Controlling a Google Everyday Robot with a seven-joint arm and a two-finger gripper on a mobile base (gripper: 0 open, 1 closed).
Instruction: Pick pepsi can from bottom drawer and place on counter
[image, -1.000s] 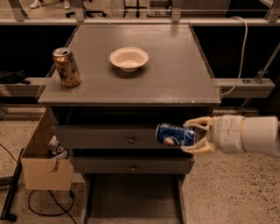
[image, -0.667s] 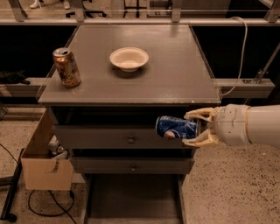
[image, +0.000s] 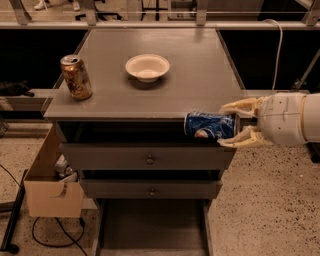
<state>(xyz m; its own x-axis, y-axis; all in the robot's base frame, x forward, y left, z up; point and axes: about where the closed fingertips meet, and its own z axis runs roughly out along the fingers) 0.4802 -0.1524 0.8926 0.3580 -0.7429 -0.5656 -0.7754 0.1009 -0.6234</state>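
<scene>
The blue pepsi can (image: 209, 125) lies on its side in my gripper (image: 231, 124), held in the air in front of the cabinet's front edge, level with the counter's rim. The gripper comes in from the right and its pale fingers (image: 242, 106) are shut above and below the can. The grey counter (image: 200, 75) spreads behind and above the can. The bottom drawer (image: 150, 225) stands pulled out at the foot of the cabinet, a flat grey tray with nothing in it.
A gold-brown can (image: 76, 77) stands at the counter's left front. A white bowl (image: 147, 67) sits near the counter's middle. Two knobbed upper drawers (image: 149, 160) are slightly open. A cardboard box (image: 50, 182) stands on the floor at the left.
My gripper has lifted the pepsi can from beside the upper drawer front up to the level of the counter's edge.
</scene>
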